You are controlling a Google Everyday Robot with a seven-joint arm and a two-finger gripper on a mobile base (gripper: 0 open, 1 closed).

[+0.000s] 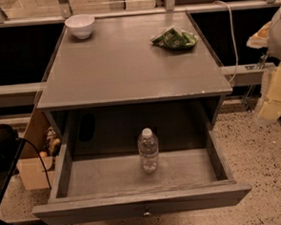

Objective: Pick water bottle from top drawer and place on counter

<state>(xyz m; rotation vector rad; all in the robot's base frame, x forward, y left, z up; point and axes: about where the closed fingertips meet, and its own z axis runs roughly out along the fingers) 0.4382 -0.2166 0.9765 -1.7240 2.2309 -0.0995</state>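
The water bottle (148, 150) is small, clear and ribbed with a white cap. It stands upright in the middle of the open top drawer (136, 205), which is pulled fully out, its metal knob at the front centre. The grey counter (123, 63) lies above and behind the drawer. My gripper (274, 94) hangs at the right edge of the camera view, a pale blurred shape close to the camera. It is well to the right of the bottle and above the floor, apart from the drawer.
A white bowl (80, 25) sits at the counter's back left corner. A crumpled green bag (174, 39) lies at the back right. A cardboard box (33, 164) and cables stand left of the cabinet. A white cable (232, 37) hangs behind on the right. Speckled floor (263, 173) lies to the right.
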